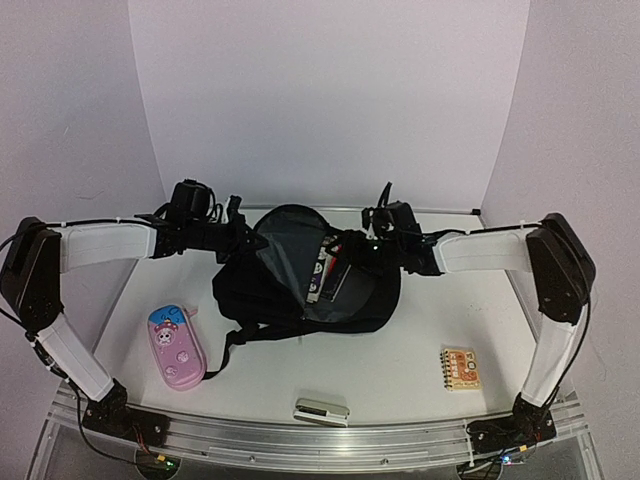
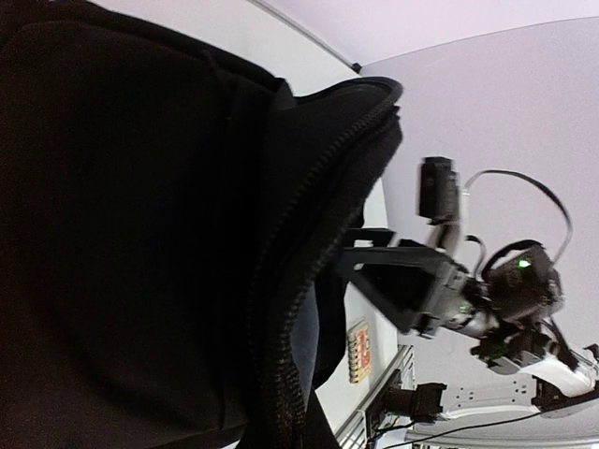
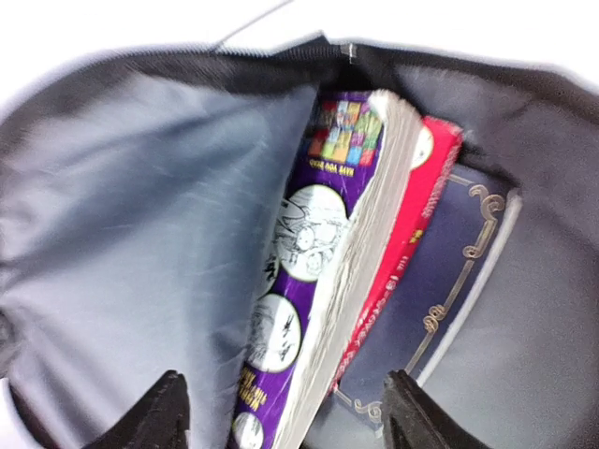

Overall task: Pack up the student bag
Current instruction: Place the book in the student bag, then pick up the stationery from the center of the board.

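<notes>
Packing looks half done: books [image 3: 356, 234] sit in the student bag [image 1: 270, 290], your left hand [image 1: 238, 228] pinching its rim, your right hand [image 3: 290, 409] spread. Pink case [image 1: 176, 346], notepad [image 1: 460, 367] and silver box [image 1: 322, 410] lie outside it, unpacked.

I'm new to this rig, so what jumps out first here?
The open black student bag mid-table, with a purple comic book and a red book standing inside. The right claw hangs open before them. Next, the pink pencil case front left and the orange notepad front right.

White table [image 1: 420, 345] with student bag [image 1: 255, 290], pink pencil case [image 1: 176, 347], spiral notepad [image 1: 460, 367], silver case [image 1: 322, 410]
</notes>
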Motion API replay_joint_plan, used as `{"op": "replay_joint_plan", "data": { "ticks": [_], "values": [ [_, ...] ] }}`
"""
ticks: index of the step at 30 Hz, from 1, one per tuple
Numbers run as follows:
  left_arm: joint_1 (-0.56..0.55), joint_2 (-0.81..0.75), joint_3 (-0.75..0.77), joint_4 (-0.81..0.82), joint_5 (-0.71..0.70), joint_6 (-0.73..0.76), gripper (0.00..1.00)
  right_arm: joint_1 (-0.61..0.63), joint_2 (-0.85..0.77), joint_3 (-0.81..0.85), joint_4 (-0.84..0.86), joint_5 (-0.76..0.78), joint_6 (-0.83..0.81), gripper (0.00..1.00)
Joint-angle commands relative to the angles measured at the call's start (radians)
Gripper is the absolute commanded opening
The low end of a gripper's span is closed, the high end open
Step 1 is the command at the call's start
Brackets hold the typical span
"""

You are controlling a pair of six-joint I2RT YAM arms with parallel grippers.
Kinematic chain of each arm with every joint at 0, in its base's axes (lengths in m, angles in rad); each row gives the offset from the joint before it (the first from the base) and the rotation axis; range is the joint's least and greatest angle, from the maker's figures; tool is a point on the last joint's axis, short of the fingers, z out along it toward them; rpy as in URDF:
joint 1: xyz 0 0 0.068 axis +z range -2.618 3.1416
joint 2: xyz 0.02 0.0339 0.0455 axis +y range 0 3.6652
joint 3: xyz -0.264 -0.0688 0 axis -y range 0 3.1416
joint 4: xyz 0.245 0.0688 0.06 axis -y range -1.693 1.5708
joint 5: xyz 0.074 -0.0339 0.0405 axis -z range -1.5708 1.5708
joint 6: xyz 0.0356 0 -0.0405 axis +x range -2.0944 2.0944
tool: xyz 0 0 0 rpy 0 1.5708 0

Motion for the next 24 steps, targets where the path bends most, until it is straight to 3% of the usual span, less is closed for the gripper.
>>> {"op": "replay_joint_plan", "data": {
  "ticks": [1,10,14,17,24],
  "values": [
    [0.020,-0.022,-0.018,-0.071,-0.051,0.048,0.04,-0.001,-0.186,-0.040,-0.099,0.137,-0.084,0.72],
    [0.037,0.027,-0.057,-0.103,-0.117,0.051,0.28,-0.003,-0.448,-0.078,-0.423,0.261,-0.219,0.80],
    [0.046,-0.036,-0.109,-0.147,-0.217,0.037,0.58,-0.002,-0.540,-0.104,-0.509,0.162,-0.272,0.80],
    [0.065,-0.125,-0.153,-0.210,-0.265,0.035,0.78,0.017,-0.605,-0.137,-0.516,0.060,-0.248,0.80],
    [0.164,-0.377,-0.314,-0.418,-0.388,-0.017,0.97,0.153,-0.595,-0.154,-0.421,0.034,-0.171,0.77]
  ]
}}
